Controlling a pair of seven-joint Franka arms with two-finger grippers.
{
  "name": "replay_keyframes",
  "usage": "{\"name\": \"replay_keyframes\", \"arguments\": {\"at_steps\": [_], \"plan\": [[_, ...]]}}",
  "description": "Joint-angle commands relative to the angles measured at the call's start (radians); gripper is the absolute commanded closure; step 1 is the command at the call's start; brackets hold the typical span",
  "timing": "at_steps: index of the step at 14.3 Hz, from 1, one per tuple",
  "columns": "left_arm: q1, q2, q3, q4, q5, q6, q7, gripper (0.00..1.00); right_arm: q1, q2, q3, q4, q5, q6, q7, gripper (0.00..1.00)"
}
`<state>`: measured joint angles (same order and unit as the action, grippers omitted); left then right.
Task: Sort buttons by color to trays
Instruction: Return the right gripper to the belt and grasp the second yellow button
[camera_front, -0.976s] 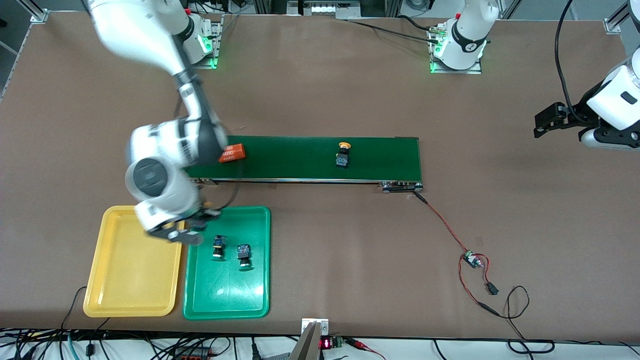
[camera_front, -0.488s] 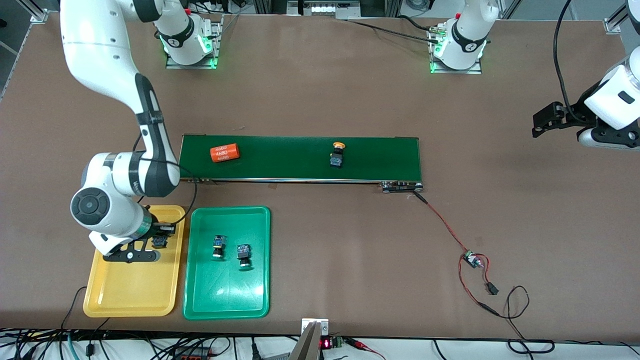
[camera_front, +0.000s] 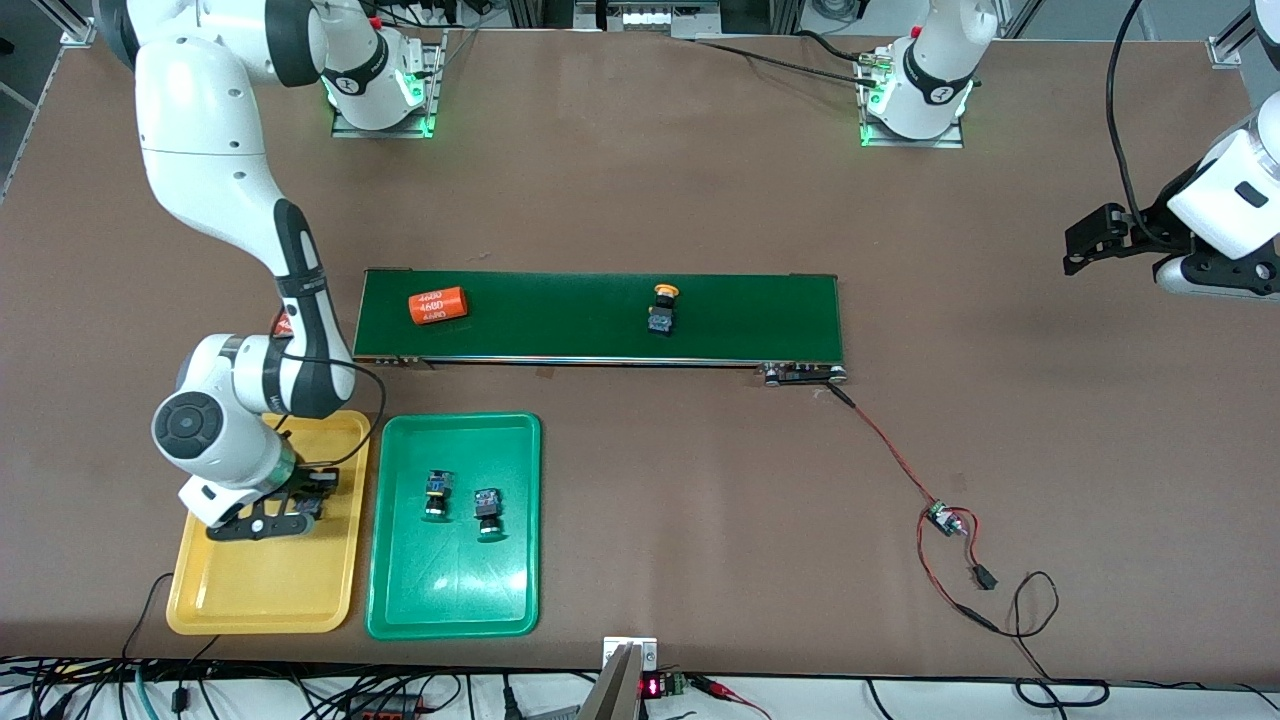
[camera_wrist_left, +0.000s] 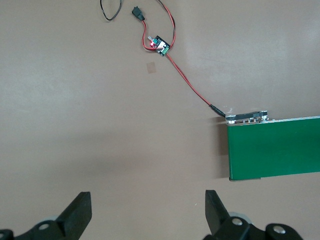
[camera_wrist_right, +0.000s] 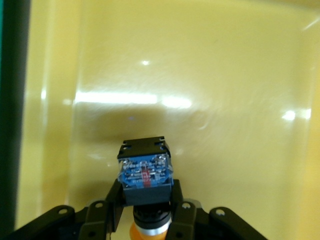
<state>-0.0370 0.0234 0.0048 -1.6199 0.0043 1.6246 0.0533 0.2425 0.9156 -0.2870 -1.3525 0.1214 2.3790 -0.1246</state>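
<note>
My right gripper (camera_front: 305, 497) is low over the yellow tray (camera_front: 240, 590), shut on a yellow-capped button (camera_wrist_right: 145, 175) with a black-and-blue body; the tray floor (camera_wrist_right: 200, 75) fills the right wrist view. A second yellow-capped button (camera_front: 661, 309) stands on the dark-green conveyor belt (camera_front: 760, 310). Two green-capped buttons (camera_front: 436, 492) (camera_front: 486, 509) lie in the green tray (camera_front: 450, 600) beside the yellow one. My left gripper (camera_front: 1085, 243) waits up over bare table at the left arm's end, open and empty; its fingertips (camera_wrist_left: 80, 212) show in the left wrist view.
An orange cylinder (camera_front: 438, 305) with white print lies on the belt at the right arm's end. A red-and-black cable with a small circuit board (camera_front: 942, 519) runs from the belt's other end (camera_front: 803, 374) toward the front camera; the board also shows in the left wrist view (camera_wrist_left: 159, 45).
My right gripper has swung from the green tray's edge across to over the yellow tray and come lower with the button. The orange cylinder and the belt's button have drifted toward the right arm's end.
</note>
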Motion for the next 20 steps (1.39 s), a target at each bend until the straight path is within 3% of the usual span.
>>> {"name": "replay_keyframes", "arguments": {"at_steps": [1, 4, 9, 14, 17, 20], "plan": [[-0.003, 0.015, -0.002, 0.031, 0.011, -0.017, -0.006, 0.00, 0.001, -0.032, 0.014, 0.015, 0.020, -0.035, -0.026, 0.00], [-0.001, 0.013, 0.000, 0.029, 0.011, -0.017, 0.000, 0.00, 0.020, -0.150, 0.015, 0.027, 0.020, -0.275, 0.055, 0.00], [0.000, 0.013, 0.000, 0.031, 0.010, -0.018, -0.004, 0.00, 0.269, -0.276, 0.014, 0.020, 0.003, -0.524, 0.418, 0.00], [0.000, 0.013, 0.000, 0.031, 0.011, -0.018, -0.004, 0.00, 0.521, -0.276, 0.014, 0.019, 0.020, -0.550, 0.718, 0.00], [0.000, 0.013, 0.000, 0.031, 0.011, -0.018, -0.004, 0.00, 0.599, -0.253, 0.016, 0.019, 0.111, -0.540, 0.868, 0.00], [0.000, 0.013, 0.000, 0.031, 0.011, -0.018, -0.004, 0.00, 0.650, -0.225, 0.016, 0.019, 0.127, -0.520, 0.921, 0.00]]}}
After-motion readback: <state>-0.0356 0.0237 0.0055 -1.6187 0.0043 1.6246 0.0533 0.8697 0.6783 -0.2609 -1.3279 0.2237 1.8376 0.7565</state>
